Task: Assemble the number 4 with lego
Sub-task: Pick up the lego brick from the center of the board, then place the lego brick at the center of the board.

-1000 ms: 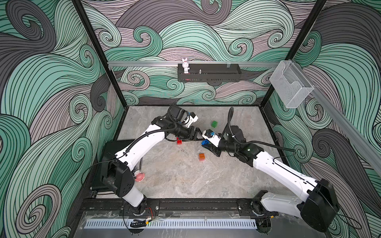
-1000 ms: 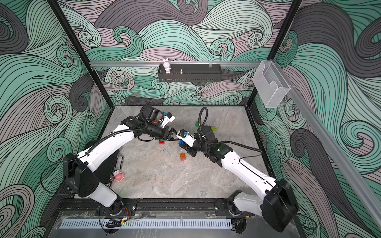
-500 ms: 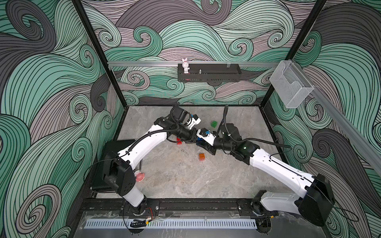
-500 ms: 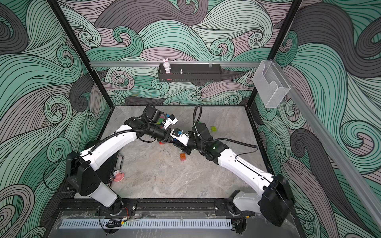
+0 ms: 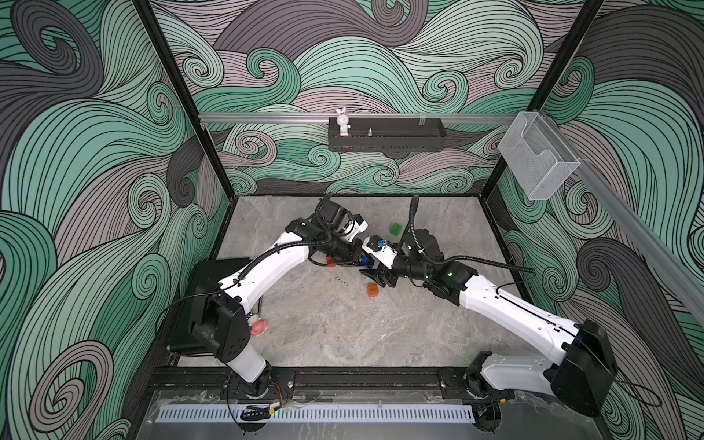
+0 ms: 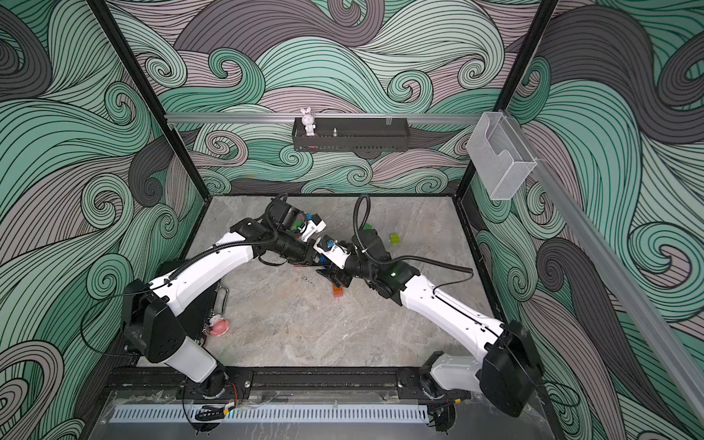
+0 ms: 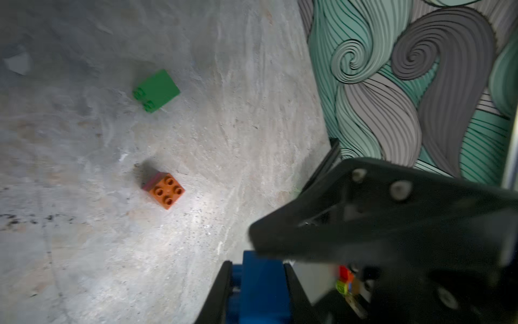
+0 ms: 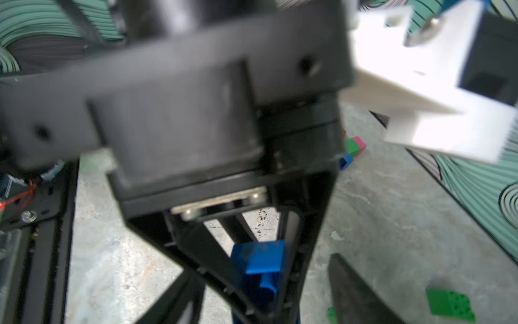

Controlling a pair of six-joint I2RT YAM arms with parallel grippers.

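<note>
My left gripper [image 7: 257, 265] is shut on a blue lego brick [image 7: 262, 289], held above the table's middle; in both top views it shows between the two wrists [image 5: 365, 260]. My right gripper [image 5: 375, 271] faces it, open, with its fingers [image 8: 353, 289] apart from the brick's sides. An orange brick [image 5: 373, 289] sits on the table just in front of the grippers. A dark green brick [image 5: 396, 228] lies behind them. A lime brick [image 6: 395, 239] lies further right. A red brick [image 5: 330, 262] peeks from under the left arm.
Joined pink, green and blue bricks [image 8: 353, 148] lie behind the left wrist. A white rabbit figurine [image 5: 343, 121] stands on the black wall shelf [image 5: 384, 143]. A clear holder [image 5: 537, 160] hangs at the right. A pink object [image 5: 260, 327] and a black box [image 5: 213, 266] are at the left.
The two grippers came together. My left gripper shut on the blue brick that the right gripper held, and the right gripper opened off it.
</note>
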